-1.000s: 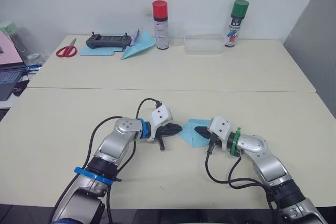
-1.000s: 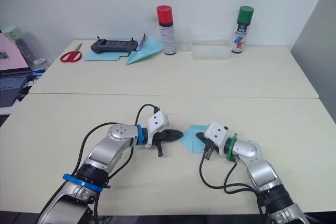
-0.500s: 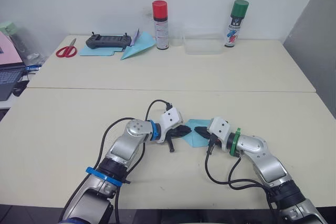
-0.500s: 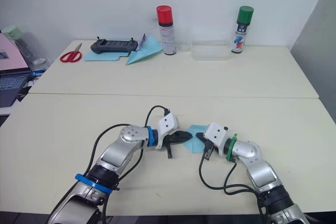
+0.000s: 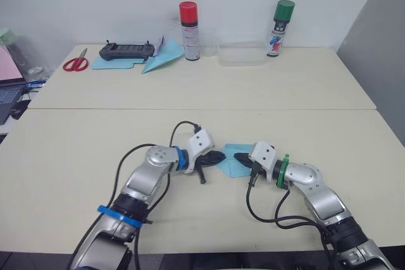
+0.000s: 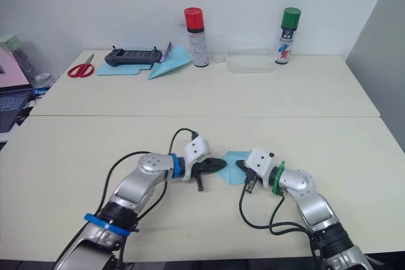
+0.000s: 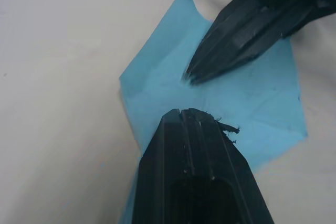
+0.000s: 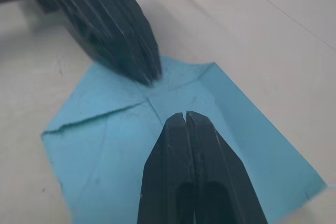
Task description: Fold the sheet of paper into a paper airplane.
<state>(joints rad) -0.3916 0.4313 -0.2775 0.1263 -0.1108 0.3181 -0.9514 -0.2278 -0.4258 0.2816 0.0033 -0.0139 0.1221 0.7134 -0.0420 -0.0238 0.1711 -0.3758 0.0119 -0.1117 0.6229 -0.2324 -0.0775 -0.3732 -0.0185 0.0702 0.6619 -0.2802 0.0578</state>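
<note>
The sheet of paper is light blue and lies flat on the table's near half, folded into a small pointed shape with creases. My left gripper is shut, and its tip rests on the paper's left part. Facing it from the right, my right gripper is also shut, with its tip pressed on the paper's middle. The two tips point at each other a short gap apart. Neither gripper holds the paper between its fingers.
Along the far edge stand red scissors, a black controller on a flat blue sheet, a light blue paper dart, a red-capped can, a clear box and a green-capped can. A laptop sits at far left.
My left gripper has moved right, from just off the paper's left corner onto the paper. The right gripper has stayed put. The camera has shifted slightly.
</note>
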